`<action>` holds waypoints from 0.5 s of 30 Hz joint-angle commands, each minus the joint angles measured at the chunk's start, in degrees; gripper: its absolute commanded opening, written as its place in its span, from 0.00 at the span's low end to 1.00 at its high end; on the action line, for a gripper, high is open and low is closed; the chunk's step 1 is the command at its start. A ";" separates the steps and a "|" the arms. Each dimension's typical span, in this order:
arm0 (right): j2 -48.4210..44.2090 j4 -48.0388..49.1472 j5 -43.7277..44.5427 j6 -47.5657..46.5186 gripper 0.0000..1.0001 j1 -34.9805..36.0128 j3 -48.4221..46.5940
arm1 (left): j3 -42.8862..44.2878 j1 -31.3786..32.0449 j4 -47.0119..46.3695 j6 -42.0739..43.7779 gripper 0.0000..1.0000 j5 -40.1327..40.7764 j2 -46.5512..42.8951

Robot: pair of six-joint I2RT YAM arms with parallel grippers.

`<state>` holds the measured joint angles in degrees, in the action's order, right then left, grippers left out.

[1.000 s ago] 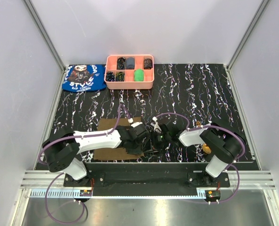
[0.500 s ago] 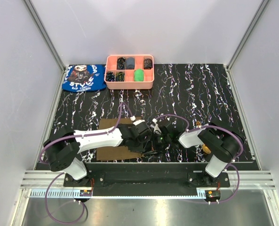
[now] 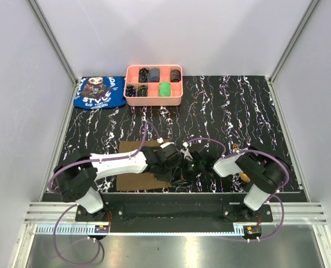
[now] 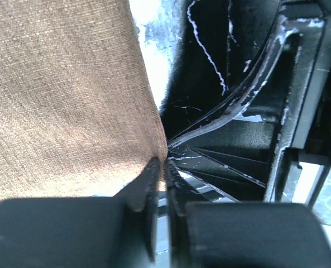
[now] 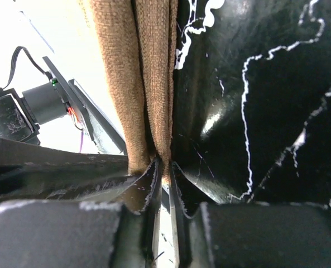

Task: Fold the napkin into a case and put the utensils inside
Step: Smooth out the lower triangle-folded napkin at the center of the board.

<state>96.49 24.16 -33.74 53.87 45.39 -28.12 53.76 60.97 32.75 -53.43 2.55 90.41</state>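
The olive-brown napkin (image 3: 133, 167) lies at the table's near edge under my left arm. In the left wrist view the napkin (image 4: 65, 95) fills the upper left, and my left gripper (image 4: 161, 167) is shut on its corner. From the right wrist camera, two hanging layers of the napkin (image 5: 137, 78) run up from my right gripper (image 5: 164, 167), which is shut on the cloth's edge. From above, the left gripper (image 3: 173, 169) and right gripper (image 3: 185, 169) sit tip to tip at the napkin's right end. A gold-brown utensil (image 3: 244, 176) shows beside the right arm, mostly hidden.
A pink compartment tray (image 3: 153, 102) with small dark and green items stands at the back. A blue printed cloth (image 3: 100, 92) lies left of it. The black marbled mat (image 3: 232, 111) covers the table. Grey walls close in both sides.
Both grippers have closed on the napkin's right end. The left arm has reached a little further right, toward the right gripper.
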 commanded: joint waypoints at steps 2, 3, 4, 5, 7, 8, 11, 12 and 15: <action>-4.11 -2.79 2.27 -0.34 0.20 0.58 0.61 | 0.30 0.20 -1.21 0.17 0.24 0.26 -9.26; -4.46 -3.33 2.53 -0.69 0.22 0.58 0.61 | 0.30 0.20 -0.94 0.08 0.26 0.88 -10.94; -5.60 -4.12 2.80 -0.87 0.27 0.58 0.61 | 0.30 0.03 -0.59 0.17 0.29 1.32 -12.61; -6.30 -5.78 3.23 -1.22 0.29 0.58 0.70 | 0.56 -0.15 0.89 0.25 0.33 1.84 -15.85; -8.67 -7.37 4.03 -2.10 0.33 0.58 0.70 | 1.61 -1.28 3.79 1.22 0.34 4.47 -18.68; -9.47 -9.38 4.29 -2.45 0.39 0.58 0.44 | 1.96 -1.99 6.94 1.57 0.34 5.62 -21.48; -11.41 -12.98 4.56 -4.46 0.46 0.67 -1.14 | 1.44 -6.55 10.21 3.59 0.35 8.61 -27.19; -11.67 -13.96 5.25 -4.82 0.48 0.67 -1.58 | 0.13 -8.39 10.49 4.90 0.36 8.18 -28.61; -11.41 -12.65 4.39 -4.91 0.55 1.19 -2.99 | -2.94 -17.88 10.75 7.54 0.40 4.24 -33.45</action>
<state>86.15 13.23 -30.13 51.05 45.50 -28.12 53.87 51.46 40.10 -50.33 6.66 62.46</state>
